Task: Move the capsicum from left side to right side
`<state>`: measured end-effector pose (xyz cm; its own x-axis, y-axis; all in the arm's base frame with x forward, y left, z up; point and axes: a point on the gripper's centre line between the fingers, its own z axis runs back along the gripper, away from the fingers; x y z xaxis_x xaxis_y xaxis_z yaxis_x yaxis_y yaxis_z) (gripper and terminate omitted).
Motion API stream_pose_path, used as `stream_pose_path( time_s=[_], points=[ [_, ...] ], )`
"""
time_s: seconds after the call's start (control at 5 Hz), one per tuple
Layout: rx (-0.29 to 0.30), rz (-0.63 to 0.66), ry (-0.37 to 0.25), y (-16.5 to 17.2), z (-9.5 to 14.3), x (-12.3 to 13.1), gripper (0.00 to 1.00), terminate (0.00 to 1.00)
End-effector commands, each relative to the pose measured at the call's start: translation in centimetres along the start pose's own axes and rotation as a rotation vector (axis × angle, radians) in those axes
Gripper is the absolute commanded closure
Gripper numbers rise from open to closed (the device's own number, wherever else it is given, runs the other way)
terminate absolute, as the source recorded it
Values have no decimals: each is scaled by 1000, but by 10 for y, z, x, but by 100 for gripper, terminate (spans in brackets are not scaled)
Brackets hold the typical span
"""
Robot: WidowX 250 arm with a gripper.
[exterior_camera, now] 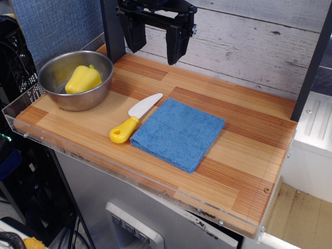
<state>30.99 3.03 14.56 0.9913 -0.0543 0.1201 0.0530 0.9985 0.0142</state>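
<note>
The capsicum [83, 79] is a glossy yellow toy pepper lying inside a steel bowl [57, 95] at the left end of the wooden table. My gripper [154, 45] hangs above the back edge of the table, up and to the right of the bowl. Its two black fingers [175, 44] are spread apart with nothing between them. It is well clear of the capsicum.
A folded blue cloth [179, 133] lies in the middle of the table. A toy knife [134, 119] with a yellow handle and white blade lies between bowl and cloth. A clear guard [15, 104] rims the left and front edges. Bare wood [244, 155] shows at the right.
</note>
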Motion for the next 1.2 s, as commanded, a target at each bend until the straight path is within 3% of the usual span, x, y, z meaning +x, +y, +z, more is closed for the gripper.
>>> stream_pose_path(
  time_s=[0.0,0.6,0.8,1.0],
  points=[
    [0,0,0,0,0,0,0,0],
    [25,185,-3,153,1,21,0,0],
    [52,190,23,186,-11,15,0,0],
    [98,186,64,185,-30,12,0,0]
  ],
)
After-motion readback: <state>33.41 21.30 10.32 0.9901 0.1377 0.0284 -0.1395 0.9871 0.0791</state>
